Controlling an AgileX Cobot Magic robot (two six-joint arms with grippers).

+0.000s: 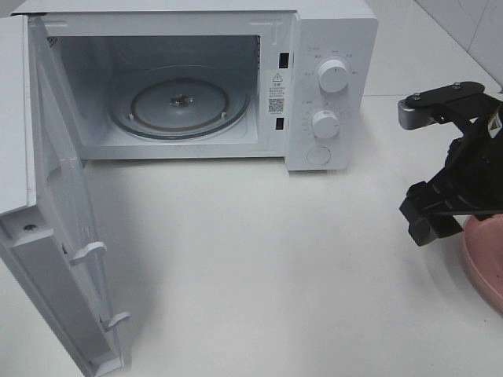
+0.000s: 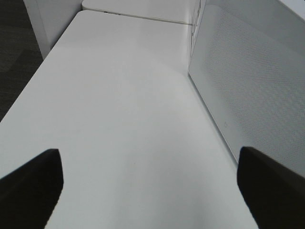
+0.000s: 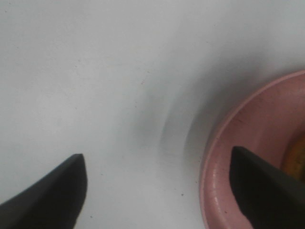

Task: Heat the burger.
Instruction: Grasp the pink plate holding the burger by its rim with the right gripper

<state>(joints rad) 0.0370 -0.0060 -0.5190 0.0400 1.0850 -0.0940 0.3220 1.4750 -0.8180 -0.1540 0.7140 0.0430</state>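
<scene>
Since the microwave (image 1: 330, 47) stands with its door (image 1: 55, 236) swung wide and the turntable (image 1: 181, 106) bare, the step in hand is, I think, to take the plate (image 3: 238, 133) at the right of the table (image 1: 259, 259). The right gripper (image 3: 157, 191) hangs just above the plate's rim, jaws spread wide and holding nothing, one finger over the inside and the other over the table outside. The burger (image 3: 299, 160) shows only as a golden sliver on the plate, at the border of the right wrist view. To do this well, the gripper should descend straight so the rim sits between the fingers, close firmly, then lift level, because a tilted plate could let the burger slide. The left gripper (image 2: 147, 191) is also spread and empty, near a dotted panel, probably the door.
</scene>
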